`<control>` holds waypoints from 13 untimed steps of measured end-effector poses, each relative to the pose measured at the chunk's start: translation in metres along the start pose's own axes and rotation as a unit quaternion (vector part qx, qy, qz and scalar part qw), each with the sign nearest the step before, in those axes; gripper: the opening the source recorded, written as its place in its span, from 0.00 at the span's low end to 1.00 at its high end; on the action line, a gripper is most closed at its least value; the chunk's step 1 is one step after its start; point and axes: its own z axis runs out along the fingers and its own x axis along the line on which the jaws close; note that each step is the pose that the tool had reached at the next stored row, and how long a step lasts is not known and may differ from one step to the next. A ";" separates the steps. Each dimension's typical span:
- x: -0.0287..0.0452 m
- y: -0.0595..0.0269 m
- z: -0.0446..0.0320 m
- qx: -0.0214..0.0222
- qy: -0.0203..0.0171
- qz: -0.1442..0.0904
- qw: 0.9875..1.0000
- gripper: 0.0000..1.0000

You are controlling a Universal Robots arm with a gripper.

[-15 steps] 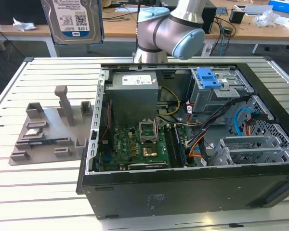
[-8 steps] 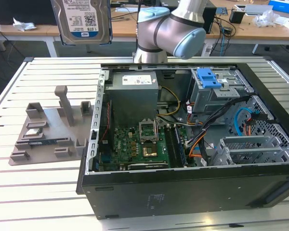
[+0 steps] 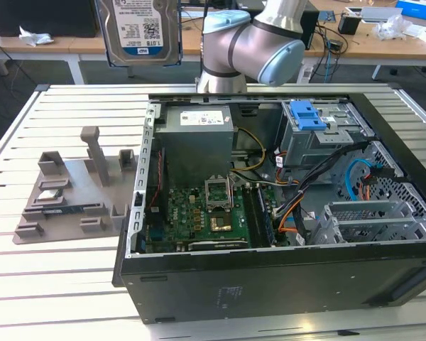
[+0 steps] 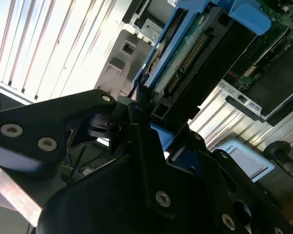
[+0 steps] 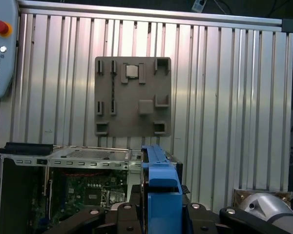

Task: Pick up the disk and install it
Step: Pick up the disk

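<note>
My claw [image 5: 160,210] is clamped on the disk [image 3: 140,28], gripping it edge-on. In the first wrist view, 1 blue side rail stands between the black jaws. In the exterior view the disk hangs high over the far edge of the table [image 3: 57,284]. It sits just to the exterior view's left of the arm [image 3: 255,42] and well apart from the open computer case [image 3: 270,284].

I judge the pickup done and the install not yet done, because the drive cage [image 3: 326,138] under its blue plastic latch [image 3: 307,114] holds no disk that I can see.

The disk is a flat silver rectangle with a white-and-blue label and smooth blue plastic rails. The second wrist view shows its green circuit-board underside and a row of connector pins. The case is black sheet metal, with a green motherboard [image 3: 199,213] inside and perforated grey steel around the bays. The fixture plate [image 3: 64,192] is matte grey, with blocky posts and pockets. The table is ribbed, shiny aluminium slats.
</note>
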 end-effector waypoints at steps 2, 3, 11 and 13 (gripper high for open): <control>0.0010 -0.0062 -0.0001 0.000 0.000 0.000 1.000 0.36; 0.0017 -0.0102 -0.0002 0.000 0.000 0.000 1.000 0.36; 0.0045 -0.0311 -0.0009 0.000 0.000 0.000 1.000 0.36; 0.0053 -0.0376 -0.0011 0.000 0.000 0.000 1.000 0.36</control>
